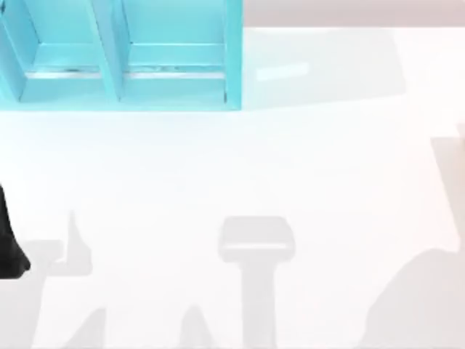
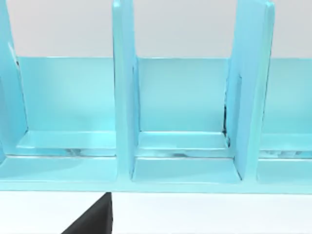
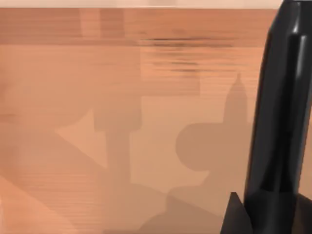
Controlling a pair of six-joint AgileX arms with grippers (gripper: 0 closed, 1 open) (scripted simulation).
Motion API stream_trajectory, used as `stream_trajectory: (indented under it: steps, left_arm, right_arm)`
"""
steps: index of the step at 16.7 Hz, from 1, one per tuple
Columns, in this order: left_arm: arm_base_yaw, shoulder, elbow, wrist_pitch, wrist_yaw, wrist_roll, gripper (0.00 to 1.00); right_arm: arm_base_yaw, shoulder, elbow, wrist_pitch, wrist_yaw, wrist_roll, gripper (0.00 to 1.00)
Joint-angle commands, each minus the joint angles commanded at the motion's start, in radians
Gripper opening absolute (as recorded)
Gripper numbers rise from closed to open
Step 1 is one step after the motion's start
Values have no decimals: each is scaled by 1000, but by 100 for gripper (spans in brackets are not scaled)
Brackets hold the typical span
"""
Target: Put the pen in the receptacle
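Slim glossy black pen (image 3: 278, 122) stands by the right claw, grip impossible to tell, not yet in the cyan compartmented receptacle (image 1: 123, 73) at eleven o'clock on the white surface (image 1: 290, 182); left arm (image 1: 11, 240) sits at nine o'clock

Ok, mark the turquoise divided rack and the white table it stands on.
Turquoise divided rack (image 1: 174, 54): top view, inside of its right-hand compartment.
White table (image 1: 240, 160): top view, bare middle of the tabletop.
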Motion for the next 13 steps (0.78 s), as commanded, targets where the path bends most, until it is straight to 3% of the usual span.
stream_trajectory:
  steps: [8, 13]
  left_arm:
    - [0, 0, 0, 0, 0, 0, 100]
    - [0, 0, 0, 0, 0, 0, 100]
  right_arm:
    - [144, -7, -160, 140, 21, 102, 0]
    - [82, -27, -259, 229, 5, 79, 0]
